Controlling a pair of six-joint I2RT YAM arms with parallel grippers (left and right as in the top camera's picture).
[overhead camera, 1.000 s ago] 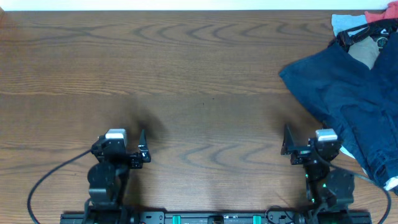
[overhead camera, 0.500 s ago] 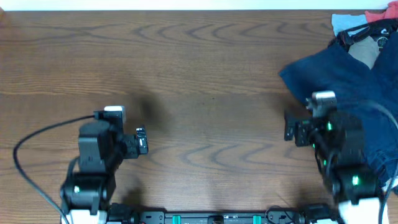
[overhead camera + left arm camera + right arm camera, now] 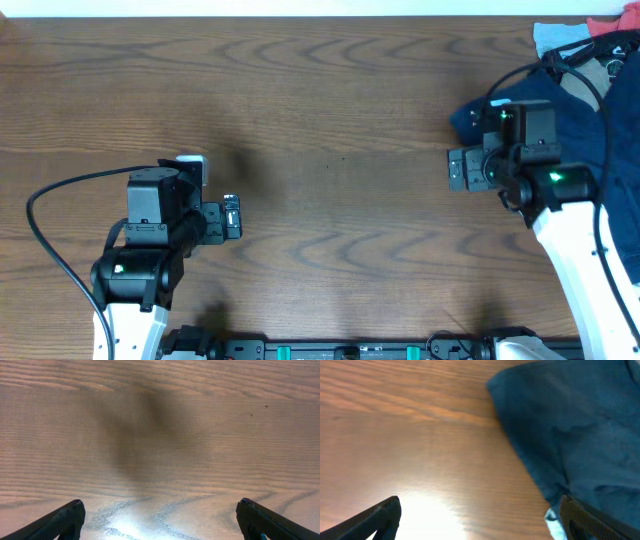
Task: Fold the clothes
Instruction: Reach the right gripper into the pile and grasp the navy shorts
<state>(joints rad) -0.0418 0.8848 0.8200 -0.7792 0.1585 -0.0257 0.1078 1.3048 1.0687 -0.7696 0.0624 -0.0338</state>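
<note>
Step in hand, as I read it: the approach to the first pick. Nothing is gripped, nothing is folded.

Shorts (image 3: 618, 140): dark navy, rumpled, at the far right of the bench (image 3: 330, 120). One corner sticks out to the left and the rest runs off toward the right edge. Other clothes (image 3: 565, 40) are heaped at the far right corner, touching or tucked under the shorts; I can't tell which.

Right arm (image 3: 520, 150): hangs over the shorts' left corner. In its wrist view both fingertips (image 3: 380, 515) sit at the bottom corners, so the right jaws are spread wide with nothing between them. The shorts (image 3: 580, 420) fill the upper right of that view. Their left edge runs diagonally down to the right-hand fingertip, and bare wood lies under the other. Whether the tip touches cloth I cannot tell.

Left arm (image 3: 160, 225): over bare wood on the left side, well apart from the shorts. The left jaws are also wide apart, fingertips (image 3: 60, 520) at the frame corners, with only wood grain below.

Next move, my judgement:
- Drop the right jaws onto the cloth edge and pinch it.
- Drag the shorts toward the open middle of the bench.
- Bring the left arm across to help spread them flat before any fold.

Risk: pulling a neighbouring garment along.
</note>
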